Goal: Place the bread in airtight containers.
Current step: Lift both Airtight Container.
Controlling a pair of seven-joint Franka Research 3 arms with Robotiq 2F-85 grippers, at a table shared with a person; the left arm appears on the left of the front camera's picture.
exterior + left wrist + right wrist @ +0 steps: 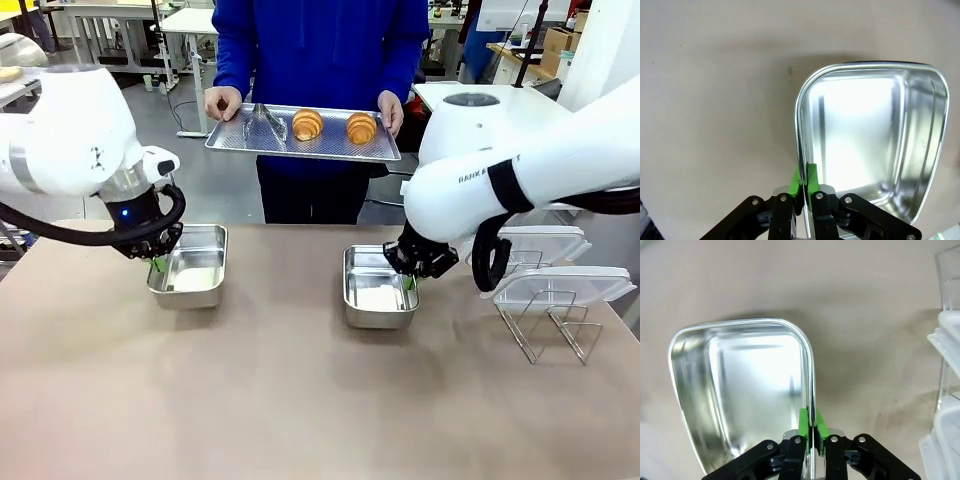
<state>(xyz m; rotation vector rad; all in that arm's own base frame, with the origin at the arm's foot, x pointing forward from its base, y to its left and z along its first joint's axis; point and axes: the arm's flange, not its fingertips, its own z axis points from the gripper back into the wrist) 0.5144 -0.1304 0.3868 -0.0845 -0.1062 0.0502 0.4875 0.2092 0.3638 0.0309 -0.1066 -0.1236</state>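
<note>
Both arms are lifting the steel pans. The left gripper (805,182) has its green pads squeezed nearly together on the side wall of the left pan (195,272), one pad inside and one outside, right at the rim. Same on the other side: the right gripper (812,427) is pinched onto the wall of the right pan (378,296), with just the thin metal edge between the pads. Both pans are held just above the tan table (300,400), well apart from each other, with nothing in them but glare.

The bread isn't in either container yet. The left-hand croissant (307,124) and the right-hand croissant (361,127) lie side by side on a flat metal tray (300,150), which the person (320,50) in the blue top holds by its two ends over the far edge of the table. A pair of metal tongs (265,122) lies on the tray just beside the left-hand croissant.

Over on the robot's right, two clear plastic lids (565,285) rest propped on a wire rack (550,322), near the right pan but not touching it.
</note>
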